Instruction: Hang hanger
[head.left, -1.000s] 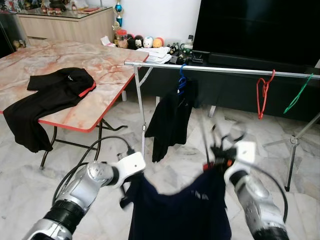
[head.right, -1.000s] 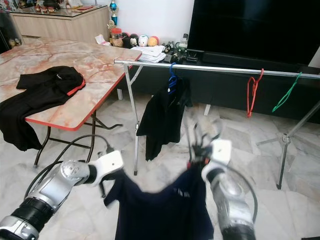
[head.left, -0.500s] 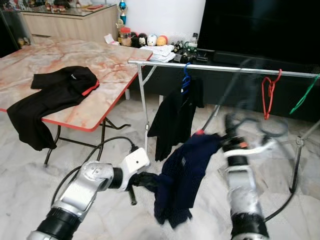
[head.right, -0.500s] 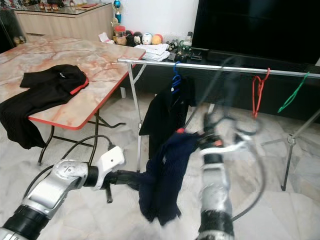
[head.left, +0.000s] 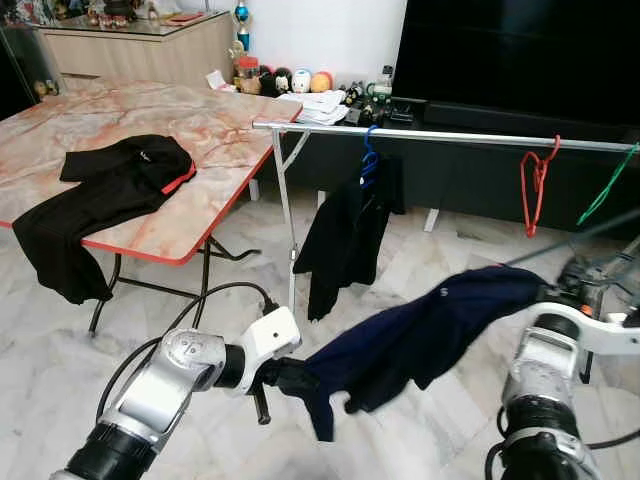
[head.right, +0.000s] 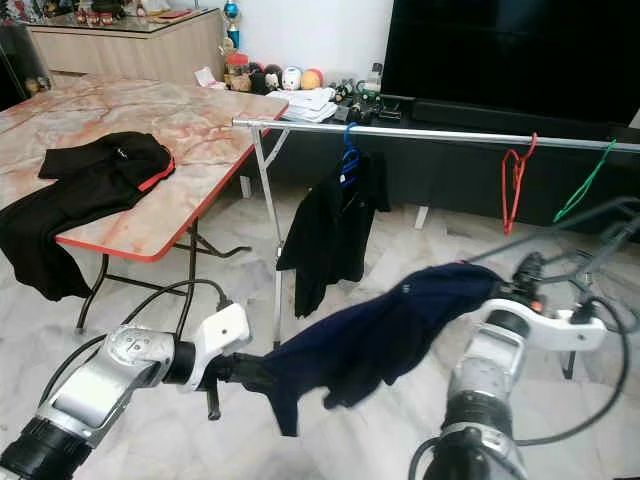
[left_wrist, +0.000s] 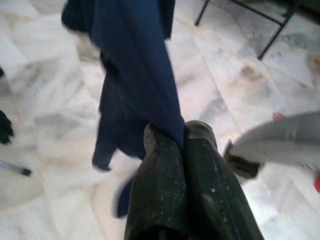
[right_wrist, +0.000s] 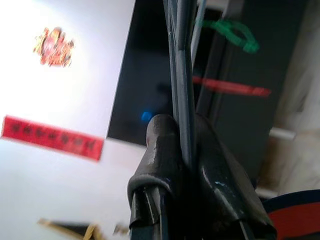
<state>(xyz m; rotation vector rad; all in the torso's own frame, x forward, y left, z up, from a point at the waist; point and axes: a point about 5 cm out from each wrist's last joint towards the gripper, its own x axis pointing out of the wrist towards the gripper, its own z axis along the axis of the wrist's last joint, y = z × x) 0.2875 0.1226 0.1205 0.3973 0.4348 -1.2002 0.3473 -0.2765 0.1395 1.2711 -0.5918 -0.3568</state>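
A navy shirt (head.left: 420, 335) stretches between the robot's two hands above the marble floor (head.left: 50, 340), its long axis running from low on the robot's left up to higher on its right. The left hand (left_wrist: 182, 137) is pinched tight on the shirt's shoulder, the fingers (left_wrist: 160, 165) pressed together on the cloth. The right hand (right_wrist: 184, 132) is clamped on the thin grey wire of a hanger (head.right: 590, 225) (blurred in the head views), which carries the shirt's upper end and points up and away to the right.

Beyond them runs one clothes rail (head.left: 450, 137). Counted along it are three hangers: a blue one (head.left: 367, 160) holding a black garment (head.left: 345, 235), then a bare red hanger (head.left: 537, 180), then a bare green hanger (head.left: 605, 190) at the far right end.

To the left stands one marble-topped table (head.left: 220, 140) with a red edge; one more black garment (head.left: 100, 195) lies at its near edge, partly hanging over.
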